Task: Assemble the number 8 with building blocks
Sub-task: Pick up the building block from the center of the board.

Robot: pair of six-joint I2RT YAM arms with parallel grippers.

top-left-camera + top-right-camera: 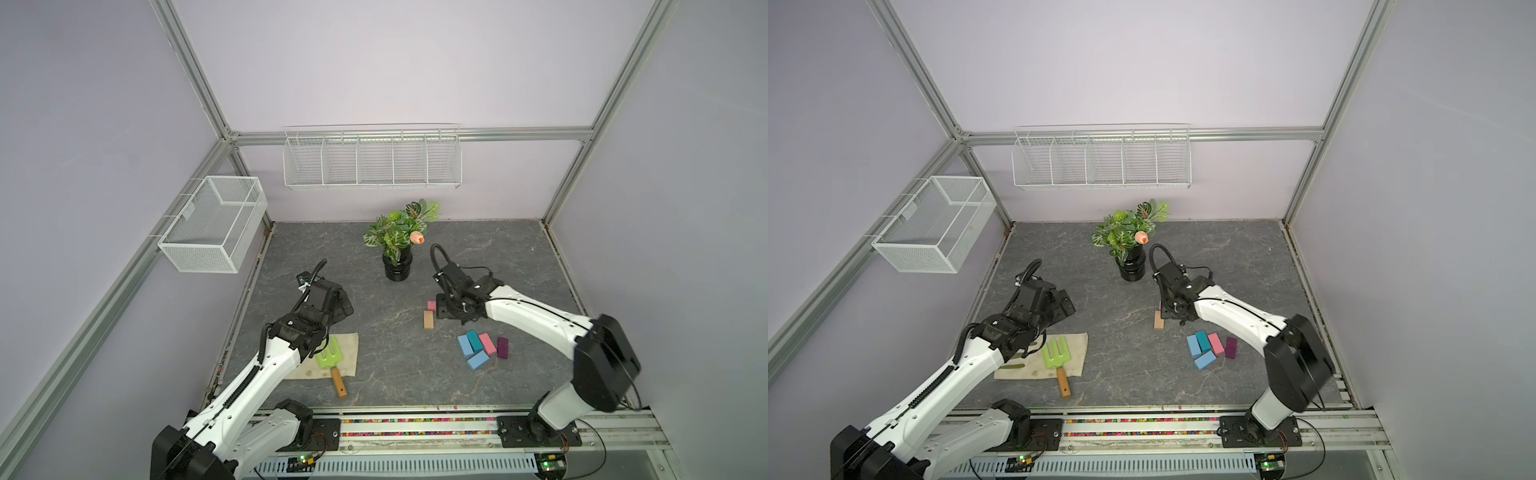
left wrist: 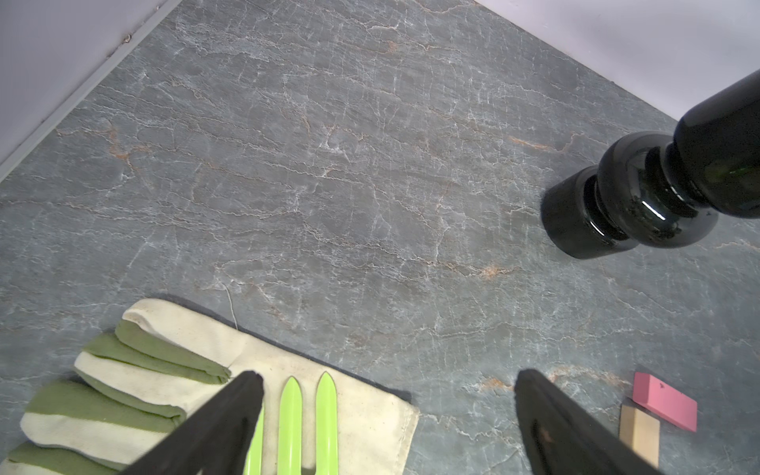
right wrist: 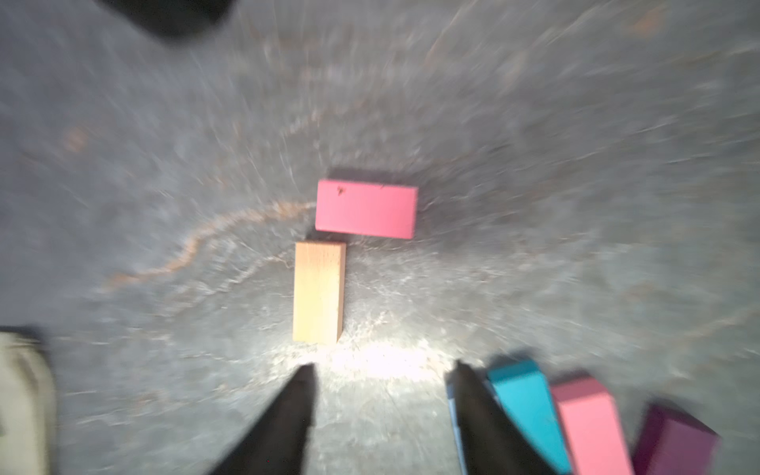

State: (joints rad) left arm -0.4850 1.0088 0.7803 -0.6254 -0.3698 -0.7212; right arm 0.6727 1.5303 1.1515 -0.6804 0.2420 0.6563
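Walls [image 1: 374, 62] of pale lilac close my workspace on three sides, braced by an aluminium frame [image 1: 195, 70]. Under both grippers lies the table [image 1: 395, 374], a grey slab veined white and rust.

A wire rack [image 1: 372, 160] hangs on the back wall. A mesh basket [image 1: 212, 224] hangs on the side wall beyond my left gripper [image 2: 386, 375]. A plant [image 1: 401, 232] in a black vase [image 2: 617, 197] stands between the two grippers, farther back.

My left gripper hangs with its fingers spread wide and nothing in them. Right under it lies a cream-and-green glove [image 2: 164, 370] with a green fork [image 2: 290, 423] on top.

My right gripper [image 3: 382, 365] is likewise spread and empty, low over the table. Its wrist view is blurred towards the edges. Just ahead of its fingertips lies a tan block [image 3: 318, 292]. Past that a pink block [image 3: 366, 209] is set crosswise, corner to corner with the tan one, and I cannot tell whether they touch.

Beside one finger, back toward that arm's base, I see the loose cluster. It holds a teal block [image 3: 526, 411], a second pink block [image 3: 588, 427] and a purple block [image 3: 674, 444]. In a top view it also holds a blue block [image 1: 464, 345] and a second blue block [image 1: 478, 360].
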